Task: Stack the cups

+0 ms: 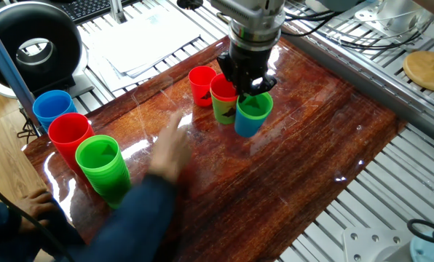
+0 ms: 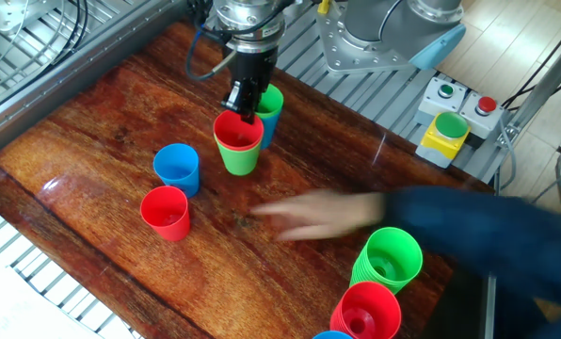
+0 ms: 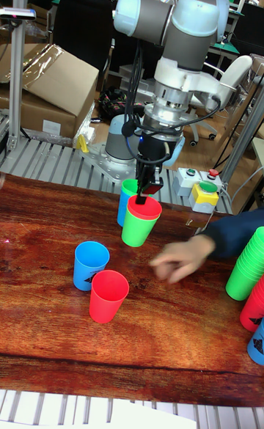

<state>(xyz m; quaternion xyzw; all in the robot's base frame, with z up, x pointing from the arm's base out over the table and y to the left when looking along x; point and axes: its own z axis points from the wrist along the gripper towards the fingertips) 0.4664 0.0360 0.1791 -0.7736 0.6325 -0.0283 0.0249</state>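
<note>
I have my fingers point(image 2: 246, 102) pinching the rim of a red cup point(image 2: 238, 130) that sits inside a green cup point(image 2: 240, 158). The pair looks lifted a little off the tabletop point(image 2: 92, 122), right beside a green cup in a blue cup point(image 2: 268, 115). One blue cup point(image 2: 176, 168) and one more red cup point(image 2: 165, 211) stand apart. I think they are light, thin and slippery, so the rim is the best place to hold. A person's blurry hand point(image 2: 311, 215) is reaching in close.

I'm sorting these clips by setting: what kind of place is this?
Most likely a robotics lab or workshop. An industrial robot arm works at a wooden table on a metal frame, a box of control buttons sits beside it, and cardboard boxes stand behind.
</note>
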